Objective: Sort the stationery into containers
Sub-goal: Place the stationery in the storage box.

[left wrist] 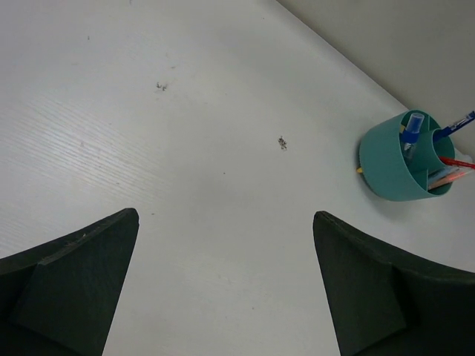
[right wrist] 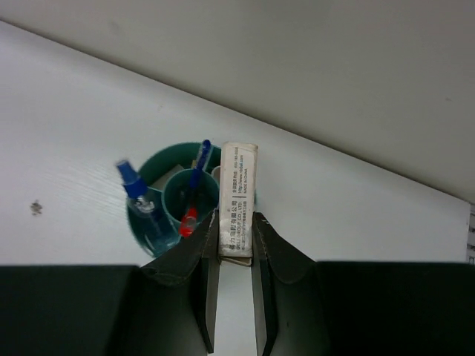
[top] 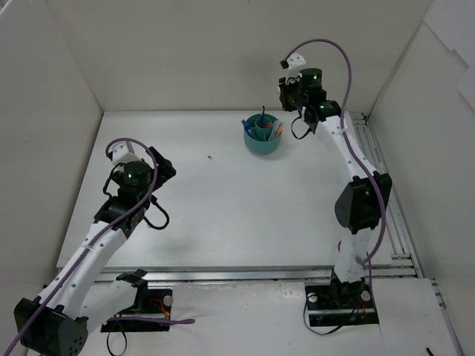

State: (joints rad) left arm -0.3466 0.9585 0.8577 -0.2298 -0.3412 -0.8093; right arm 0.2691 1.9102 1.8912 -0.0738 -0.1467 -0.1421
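**A:** What is the left gripper [left wrist: 225, 216] doing at the near left?

**B:** It is hovering over the table [top: 223, 215], its jaws standing wide apart and holding nothing.

**A:** And further out?

**B:** The right gripper [right wrist: 236, 216] is hanging at the far right. Its jaws are pinching a white eraser [right wrist: 239, 174] with a printed label, which is sticking out past the fingertips.

**A:** Where is the teal cup [top: 261, 146] sitting?

**B:** It is sitting far back, right of centre, with the eraser hanging above, near its right rim. A blue-capped tube [right wrist: 132, 182], a blue pen [right wrist: 200, 163] and a red pen [left wrist: 454, 161] are standing inside its compartments.
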